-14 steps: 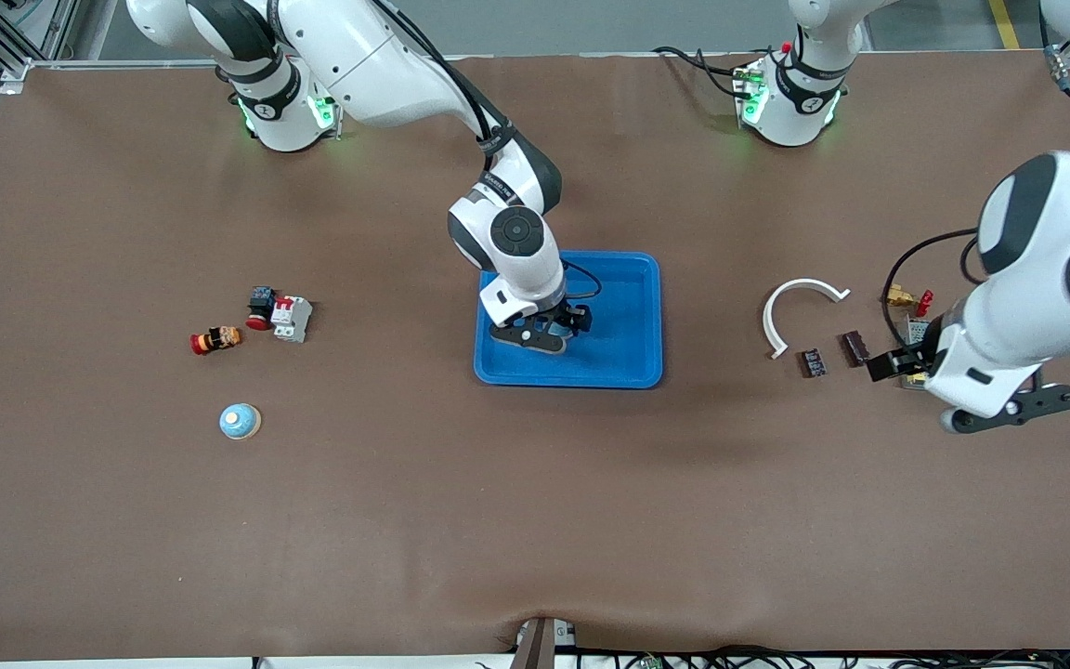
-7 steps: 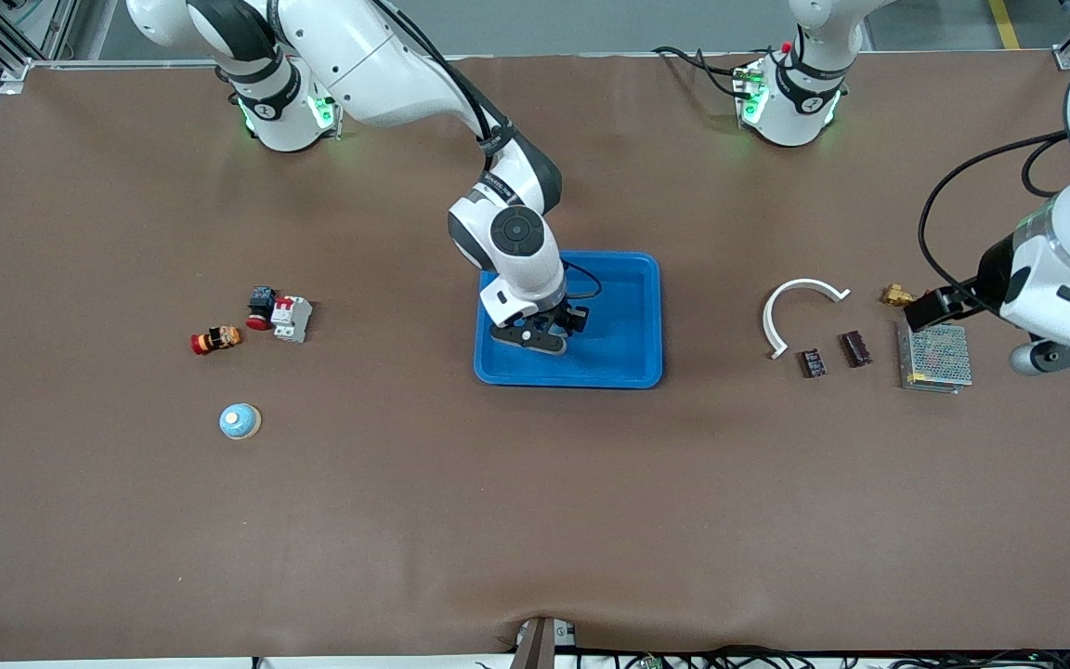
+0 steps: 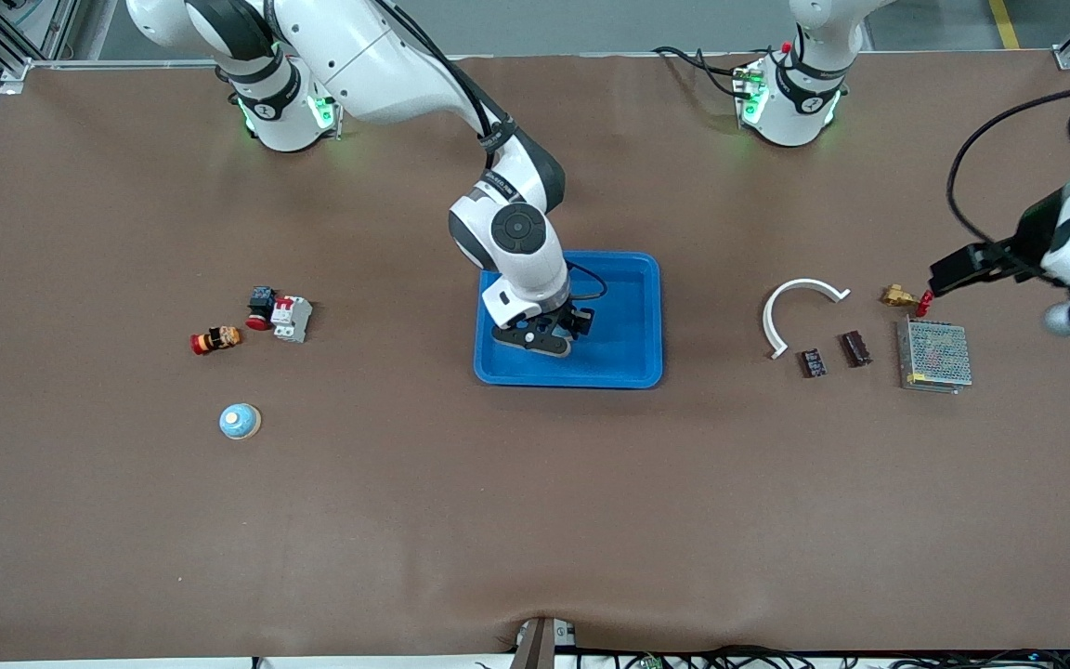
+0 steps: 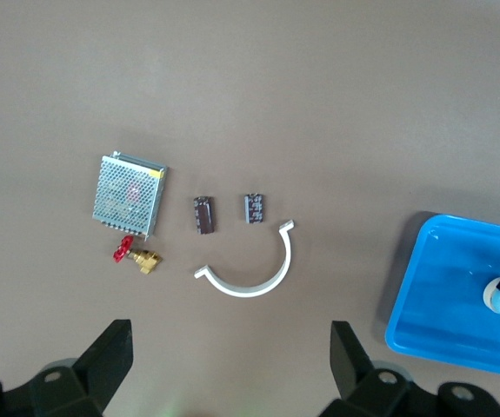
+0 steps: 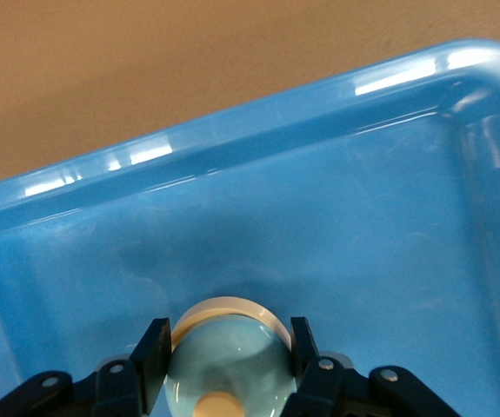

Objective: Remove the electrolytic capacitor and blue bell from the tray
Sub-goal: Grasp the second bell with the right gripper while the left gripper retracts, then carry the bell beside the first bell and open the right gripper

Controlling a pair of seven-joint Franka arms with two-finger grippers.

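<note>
Two bells show in the front view. One bell (image 3: 551, 326) sits in the blue tray (image 3: 630, 311), mostly hidden under the right gripper (image 3: 540, 336), which reaches down into the part of the tray toward the right arm's end. A second bell (image 3: 240, 421) stands dome up on the table, well apart from the tray toward the right arm's end and nearer the camera. Farther from the camera than it lie a red-orange piece (image 3: 215, 339), a black-red button (image 3: 261, 307) and a white breaker (image 3: 292, 318). Toward the left arm's end from the tray lie a white arc (image 3: 800, 311), two dark blocks (image 3: 812, 362) (image 3: 855, 348), a mesh box (image 3: 936, 355) and a brass valve (image 3: 902, 297). The left gripper (image 3: 944, 274) hangs in the air over the table by the valve.

From the left wrist, the left gripper (image 4: 230, 365) is spread wide and holds nothing. Below it lie the mesh box (image 4: 128, 193), valve (image 4: 136, 256), blocks (image 4: 203, 214) (image 4: 255, 208) and arc (image 4: 258, 282), its open side facing the blocks. The tray (image 4: 441, 295) is well apart from them.

From the right wrist, the right gripper (image 5: 223, 352) is clamped on the bell (image 5: 223, 365), one finger (image 5: 154, 356) pressing each flank. The bell is upright, its axis vertical, dome and cream button up. It is clear of the tray (image 5: 319, 226) walls; whether it touches the floor I cannot tell.
</note>
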